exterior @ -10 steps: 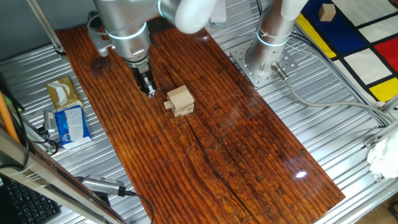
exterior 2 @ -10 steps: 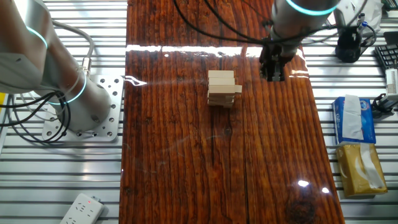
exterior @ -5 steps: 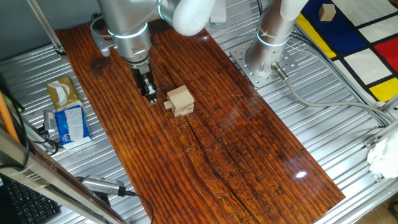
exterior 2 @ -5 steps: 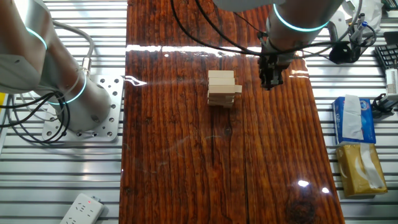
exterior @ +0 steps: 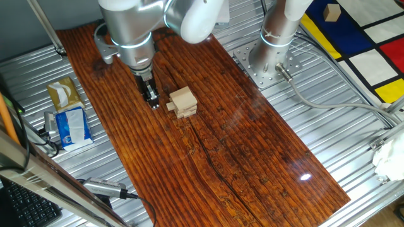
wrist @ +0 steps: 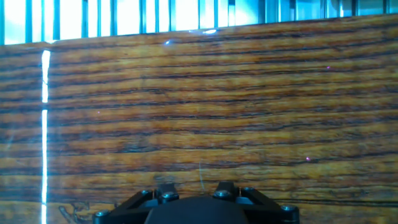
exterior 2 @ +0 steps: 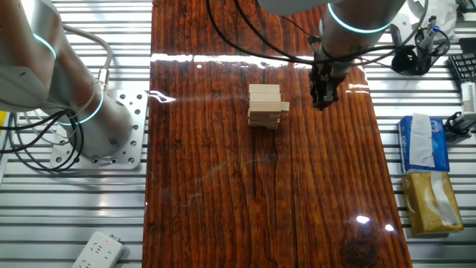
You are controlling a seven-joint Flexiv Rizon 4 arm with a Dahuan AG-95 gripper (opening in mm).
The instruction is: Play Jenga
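Observation:
The Jenga tower is a small stack of pale wooden blocks in crosswise layers, standing on the dark wood table. One block sticks out of its side towards the gripper. The tower also shows in the other fixed view. My gripper hangs just beside the tower, low over the table, apart from it, its black fingers partly open and holding nothing. It shows to the right of the tower in the other fixed view. The hand view shows table boards and the metal slats beyond their edge; the tower is out of it.
A second arm's base stands on the metal plate beside the table. Tissue packs lie off the table's edge near the gripper side. A tan cube sits far off on the coloured mat. A power strip lies by the corner.
The gripper has come down a little and shifted slightly closer to the tower's side. The tower has not moved.

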